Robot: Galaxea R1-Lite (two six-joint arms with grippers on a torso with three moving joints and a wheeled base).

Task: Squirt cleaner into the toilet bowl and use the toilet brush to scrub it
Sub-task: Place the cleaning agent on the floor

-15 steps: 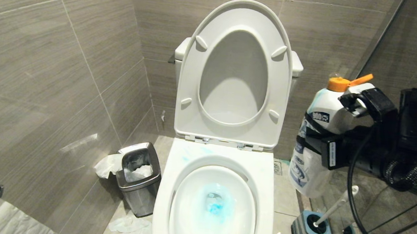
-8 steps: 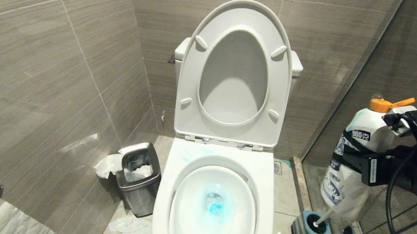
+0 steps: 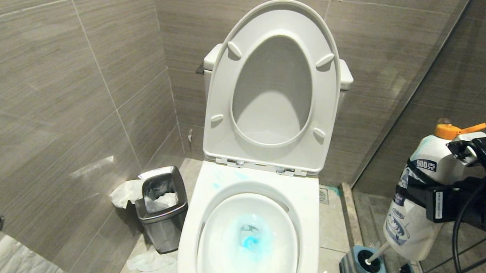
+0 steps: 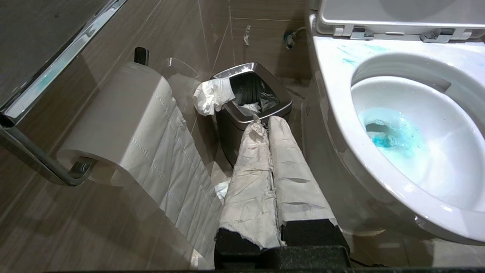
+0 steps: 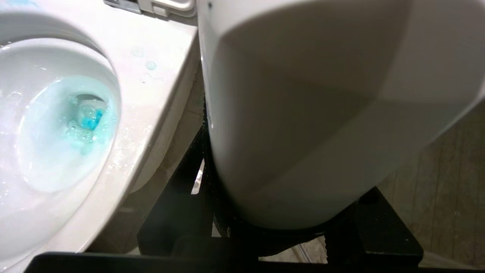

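Gripping the cleaner [image 3: 418, 193], a white plastic bottle with dark blue label graphics and an orange flip cap, the right gripper [image 3: 429, 197] is holding it upright, off the floor at the right side of the toilet, its jaws clamped around the waist. Below it, the toilet brush [image 3: 384, 251], a slim white handle on a black bristle head, is standing in its square blue-and-grey holder [image 3: 361, 265].

Blue cleaner is already pooling in the glossy white oval toilet bowl [image 3: 251, 243], so the squirting looks done; setting the bottle down comes next. It should be going down level on bare floor beside the holder, clear of the brush handle, before the jaws let go.

Compared with a second ago, the bottle is sitting lower and further right. The left gripper [image 4: 265, 127] is hanging shut beside the small steel waste bin [image 4: 280, 102].
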